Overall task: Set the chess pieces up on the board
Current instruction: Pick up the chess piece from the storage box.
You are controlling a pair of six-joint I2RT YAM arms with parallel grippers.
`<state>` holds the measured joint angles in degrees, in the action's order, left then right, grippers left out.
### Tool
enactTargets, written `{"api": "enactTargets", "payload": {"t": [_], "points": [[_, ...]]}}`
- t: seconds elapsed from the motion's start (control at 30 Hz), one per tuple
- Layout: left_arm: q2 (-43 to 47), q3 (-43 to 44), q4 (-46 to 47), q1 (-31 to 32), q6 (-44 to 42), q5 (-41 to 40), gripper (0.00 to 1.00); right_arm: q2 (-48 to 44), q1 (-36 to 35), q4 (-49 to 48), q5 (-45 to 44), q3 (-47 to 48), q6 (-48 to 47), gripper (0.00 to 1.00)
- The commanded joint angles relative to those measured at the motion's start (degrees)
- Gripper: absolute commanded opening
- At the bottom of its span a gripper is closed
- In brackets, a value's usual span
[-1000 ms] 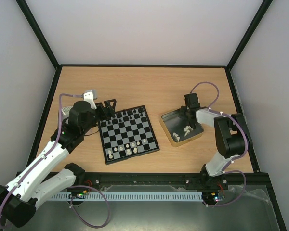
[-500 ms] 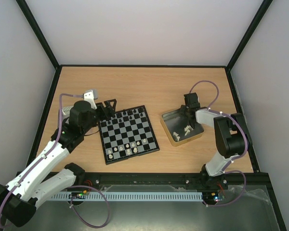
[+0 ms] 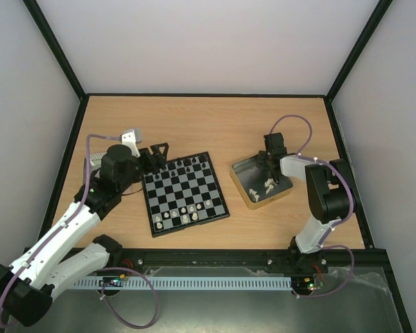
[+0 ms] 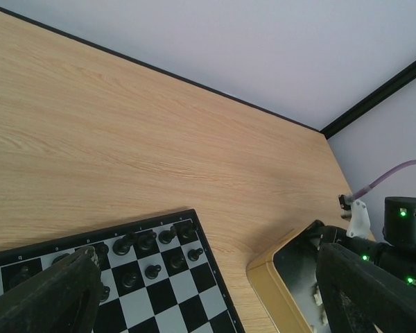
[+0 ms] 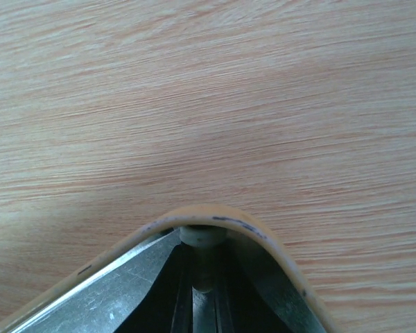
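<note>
1. seen from above, a wooden table (image 3: 215, 121) holds the board (image 3: 185, 194) left of centre, turned slightly so it does not sit square to the table edge.
2. black pieces (image 3: 187, 164) stand along the far edge of the board; some stand one row in from it.
3. white pieces (image 3: 180, 216) stand in a broken line near the board's near edge, with gaps between them.
4. a gold-rimmed tray (image 3: 246, 198) sits to the right of the board, apart from it. a few more white pieces (image 3: 269, 185) lie inside it.
5. the left gripper (image 3: 154, 156) hangs at the far left corner of the board. in its wrist view its dark fingers (image 4: 48, 295) are spread wide apart with nothing between them, and the black back row shows below.
6. the right gripper (image 3: 270, 166) reaches down into the far part of the tray.
7. in the right wrist view its two fingers (image 5: 180, 291) are drawn close together around a single white piece (image 5: 202, 237), which sits tucked into a rounded corner of the tray's rim (image 5: 263, 236).
</note>
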<state>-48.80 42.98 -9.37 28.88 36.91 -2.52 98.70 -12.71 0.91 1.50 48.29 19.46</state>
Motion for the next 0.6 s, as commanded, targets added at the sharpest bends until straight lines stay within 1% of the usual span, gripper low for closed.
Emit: {"api": "enactTargets", "payload": {"t": [0.0, 0.07, 0.17, 0.33, 0.4, 0.43, 0.47, 0.5, 0.57], "points": [[-0.13, -0.50, 1.57, -0.32, 0.34, 0.68, 0.86, -0.44, 0.23, 1.33, -0.66, 0.18, 1.21, 0.04], [-0.20, -0.53, 1.70, -0.32, 0.40, 0.83, 0.86, -2.36, 0.22, 2.84, -0.72, 0.17, 2.11, 0.02], [-0.63, -0.53, 2.03, -0.32, 0.58, 1.25, 0.86, -5.51, 0.22, 6.58, 1.67, 0.68, 3.85, 0.02], [-1.37, -0.53, 2.74, -0.32, 1.58, 2.98, 0.86, -14.05, 0.19, 12.19, 9.72, 0.17, 8.34, 0.02], [-1.70, -0.69, 3.19, -0.32, 2.03, 4.02, 0.86, -17.51, 0.18, 12.68, 16.04, -0.99, 9.58, 0.02], [-1.86, -0.91, 3.70, -0.32, 2.43, 4.84, 0.86, -19.11, 0.08, 12.26, 20.26, -1.70, 9.70, 0.02], [-2.14, -1.02, 4.12, -0.32, 2.77, 6.42, 0.86, -20.47, -0.25, 11.06, 26.44, -2.83, 9.71, 0.02], [-2.51, -1.07, 4.69, -0.32, 3.23, 7.98, 0.86, -21.70, -0.79, 10.42, 30.27, -3.45, 9.42, 0.02], [-3.54, -1.26, 5.95, -0.36, 4.32, 11.83, 0.86, -23.63, -2.75, 10.11, 35.21, -3.77, 7.87, 0.02]]}}
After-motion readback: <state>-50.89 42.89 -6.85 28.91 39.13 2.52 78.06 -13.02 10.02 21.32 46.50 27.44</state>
